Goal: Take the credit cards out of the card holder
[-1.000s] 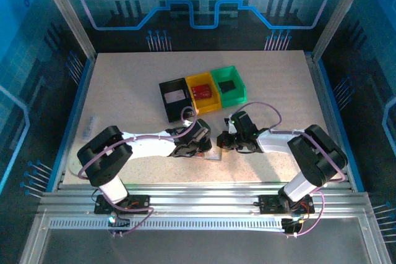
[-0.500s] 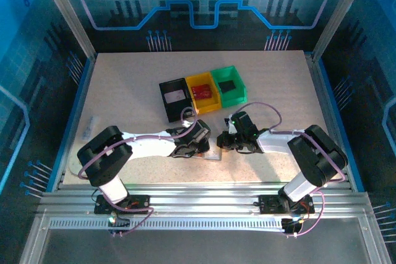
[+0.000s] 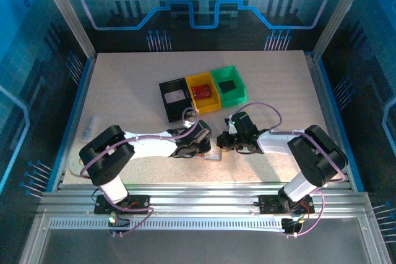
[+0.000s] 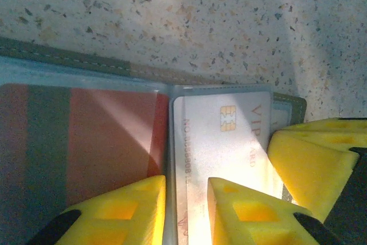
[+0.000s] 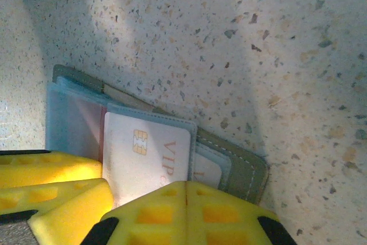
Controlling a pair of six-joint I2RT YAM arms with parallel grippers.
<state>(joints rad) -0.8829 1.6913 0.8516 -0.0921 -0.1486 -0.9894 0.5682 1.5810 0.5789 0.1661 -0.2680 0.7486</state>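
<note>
The grey card holder point(image 3: 212, 154) lies open on the table between both grippers. In the left wrist view its grey rim point(image 4: 86, 61) frames clear sleeves: a reddish credit card point(image 4: 109, 136) on the left and a white VIP credit card point(image 4: 229, 136) on the right. My left gripper point(image 4: 184, 185) hovers low over them, jaws a little apart, straddling the seam between the two sleeves. My right gripper point(image 5: 184, 186) is shut, its tip resting on the white card point(image 5: 149, 153) near the holder's edge point(image 5: 241, 170). Another whitish card point(image 5: 209, 170) peeks out behind.
Black point(image 3: 175, 98), yellow point(image 3: 203, 92) and green point(image 3: 229, 85) bins stand in a row just beyond the grippers. A small pale object point(image 3: 91, 125) lies near the table's left edge. Both arms point(image 3: 154, 143) point(image 3: 278, 140) stretch low across the near table.
The left wrist has barely moved. The right arm and the card holder have stayed put.
</note>
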